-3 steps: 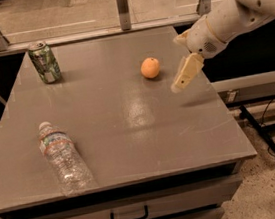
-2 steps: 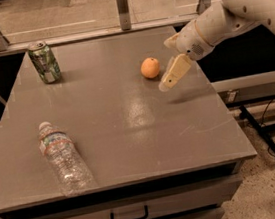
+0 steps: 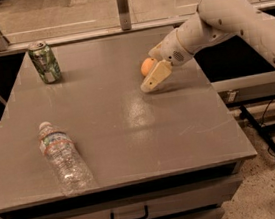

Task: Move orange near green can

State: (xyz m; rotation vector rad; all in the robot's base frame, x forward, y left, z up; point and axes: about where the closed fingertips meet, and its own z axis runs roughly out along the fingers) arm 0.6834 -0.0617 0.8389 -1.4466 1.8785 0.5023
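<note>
The orange point(image 3: 145, 66) sits on the grey table point(image 3: 130, 132), right of centre toward the back. My gripper point(image 3: 149, 70) reaches in from the right and is open around the orange. One finger point(image 3: 154, 77) lies in front of the fruit and the other is behind it, so part of the orange is hidden. The green can point(image 3: 44, 62) stands upright at the table's back left corner, far to the left of the orange and gripper.
A clear plastic water bottle point(image 3: 63, 157) lies on its side at the front left of the table. A glass railing with metal posts point(image 3: 123, 6) runs behind the table. A drawer handle point(image 3: 129, 216) is below the front edge.
My gripper has moved left and closed in on the orange, which now sits between the fingers. The orange, can and bottle have not moved.
</note>
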